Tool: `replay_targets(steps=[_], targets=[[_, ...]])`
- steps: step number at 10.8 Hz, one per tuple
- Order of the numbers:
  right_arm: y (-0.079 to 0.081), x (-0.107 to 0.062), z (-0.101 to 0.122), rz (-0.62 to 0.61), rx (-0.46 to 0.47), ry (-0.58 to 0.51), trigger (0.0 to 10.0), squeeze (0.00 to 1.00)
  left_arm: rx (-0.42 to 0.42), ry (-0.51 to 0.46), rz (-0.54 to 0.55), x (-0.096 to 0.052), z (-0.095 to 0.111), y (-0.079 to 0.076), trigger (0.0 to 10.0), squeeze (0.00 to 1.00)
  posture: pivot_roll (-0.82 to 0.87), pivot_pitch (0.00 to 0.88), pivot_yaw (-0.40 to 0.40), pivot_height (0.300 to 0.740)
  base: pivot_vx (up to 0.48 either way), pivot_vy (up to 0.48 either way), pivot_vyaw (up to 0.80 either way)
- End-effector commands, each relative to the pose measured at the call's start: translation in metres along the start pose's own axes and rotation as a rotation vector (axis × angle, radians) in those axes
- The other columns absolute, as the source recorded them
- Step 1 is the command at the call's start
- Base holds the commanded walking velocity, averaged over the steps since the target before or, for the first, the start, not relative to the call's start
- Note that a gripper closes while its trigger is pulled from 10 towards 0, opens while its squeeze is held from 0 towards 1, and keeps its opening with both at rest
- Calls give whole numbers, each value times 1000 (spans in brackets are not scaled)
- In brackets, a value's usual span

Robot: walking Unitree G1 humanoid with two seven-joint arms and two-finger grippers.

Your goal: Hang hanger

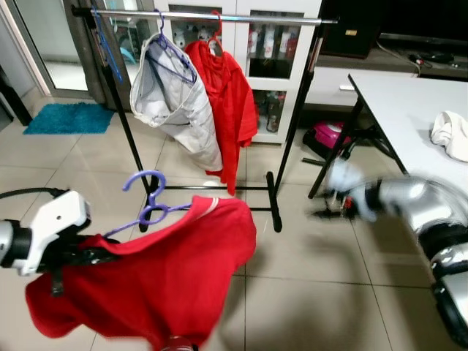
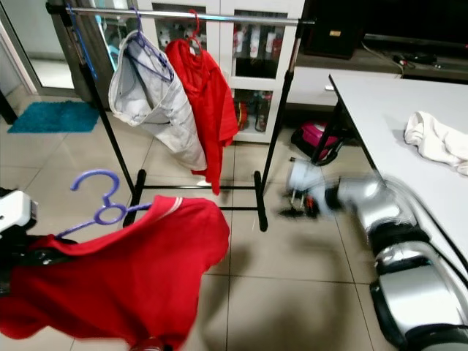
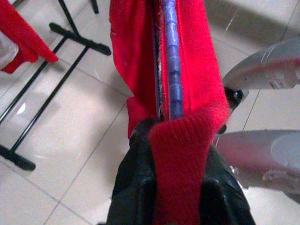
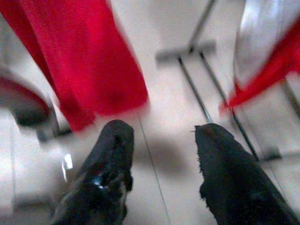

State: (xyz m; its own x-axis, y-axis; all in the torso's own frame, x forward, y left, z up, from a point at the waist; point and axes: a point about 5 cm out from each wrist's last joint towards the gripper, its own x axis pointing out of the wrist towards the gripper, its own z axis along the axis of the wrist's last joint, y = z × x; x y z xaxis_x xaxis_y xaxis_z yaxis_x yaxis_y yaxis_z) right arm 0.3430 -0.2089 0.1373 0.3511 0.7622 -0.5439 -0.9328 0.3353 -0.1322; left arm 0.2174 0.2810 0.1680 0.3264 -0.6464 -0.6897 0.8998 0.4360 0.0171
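Purple plastic hanger (image 1: pixel 150 208) carrying a red knit shirt (image 1: pixel 157 281) is held low, in front of the black clothes rack (image 1: pixel 281 139), well below its silver top rail (image 1: pixel 219 15). Left end effector (image 3: pixel 176 187) is clamped on the shirt's shoulder and the hanger arm inside it; the hook (image 1: pixel 142 181) points up and toward the rack. On the rail already: a grey-white garment on a blue hanger (image 1: pixel 175 99) and another red shirt (image 1: pixel 230 102), with free rail to their right. Right end effector (image 4: pixel 161 164) is off to the right, blurred, fingers wide apart and empty, over the tiled floor (image 1: pixel 307 278). White worktop (image 1: pixel 398 117) at right holds a crumpled white cloth (image 1: pixel 452 134).

Step looks like carry/approach. Next move likely calls for raising the hanger above the rail and dropping the hook over the free stretch, keeping the shirt clear of the hung clothes.
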Motion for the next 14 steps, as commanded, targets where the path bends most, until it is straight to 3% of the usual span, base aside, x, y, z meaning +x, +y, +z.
replay_targets(steps=[1,3,4,5,8,9,10,14], targets=[[1,5,35,73,-24,-169,10000,1000,84,-47,-36,7,18,-3,0,0,74,0,-7,740,0,0,0],[11,25,63,143,-39,-267,10000,1000,109,-73,-64,17,27,-4,0,0,76,0,-12,740,0,0,0],[24,40,77,228,-76,-266,10000,1000,138,-89,-87,25,35,-5,0,0,77,0,-20,740,0,0,0],[29,45,81,257,-85,-266,10000,0,148,-91,-94,28,37,-5,0,0,80,0,-23,740,0,0,0],[54,62,102,366,-57,-321,10000,0,170,-84,-99,36,42,1,0,0,78,0,-15,740,0,0,0],[66,69,105,407,-58,-315,4118,0,183,-86,-106,40,46,2,0,0,77,0,-12,740,0,0,0],[71,72,106,423,-56,-312,0,0,190,-80,-102,41,47,5,0,0,76,0,-9,740,0,0,0],[85,89,111,417,-28,-308,0,0,218,-73,-94,46,52,11,0,0,78,0,-10,740,0,0,0]])
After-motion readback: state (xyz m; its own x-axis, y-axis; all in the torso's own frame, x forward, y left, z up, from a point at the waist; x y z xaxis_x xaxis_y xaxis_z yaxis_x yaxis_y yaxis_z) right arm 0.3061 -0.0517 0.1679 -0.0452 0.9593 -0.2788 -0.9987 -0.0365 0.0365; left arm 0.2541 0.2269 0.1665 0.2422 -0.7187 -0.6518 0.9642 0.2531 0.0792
